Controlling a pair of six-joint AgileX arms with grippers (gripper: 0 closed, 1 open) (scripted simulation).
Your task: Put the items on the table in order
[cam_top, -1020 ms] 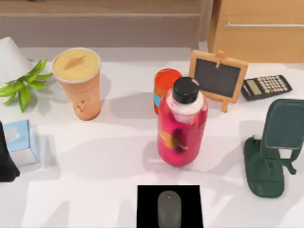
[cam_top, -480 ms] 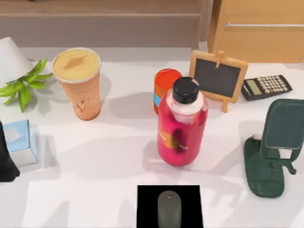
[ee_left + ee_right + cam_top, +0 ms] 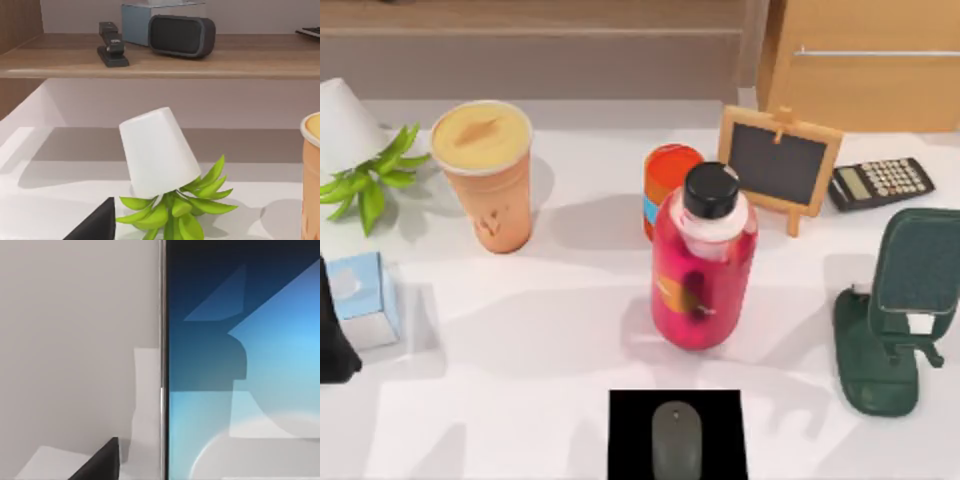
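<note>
At the left edge of the table point(image 3: 570, 340), left gripper point(image 3: 332, 335): a black mass just beside the tissue box point(image 3: 365, 298). Cannot tell whether apart, together or clamped. Right gripper point(image 3: 100, 462): a dark wedge close to the smartphone point(image 3: 240, 370) in the right wrist view, with the same doubt about its state.

Tissue box, light blue, lying near the left edge with its long axis roughly front to back and turned a little. Smartphone screen facing the right wrist camera at close range, pale blue grading to dark, one straight long edge against plain white surface. Cup point(image 3: 485, 175) upright at far left, tan lid up, apart from the box. Mouse point(image 3: 676, 438) at front centre on a black mat point(image 3: 630, 440), long axis front to back.

Smooth white tabletop throughout, soft shadows across it. Behind it a wooden shelf point(image 3: 160, 55) carrying a stapler point(image 3: 111, 44), a dark speaker point(image 3: 182, 36) and a grey box point(image 3: 135, 22); wooden cabinet point(image 3: 865, 60) at far right.

Between the cup and the right side: tall red bottle point(image 3: 703, 265) with black cap mid-table, standing between mouse and far row, orange can point(image 3: 670, 180) just behind it. Small chalkboard easel point(image 3: 780, 165) and calculator point(image 3: 880, 183) farther right, dark green stand point(image 3: 895, 310) near the right edge. Tipped white pot point(image 3: 155, 152) with green plant point(image 3: 370, 180) at far left, near the cup.
</note>
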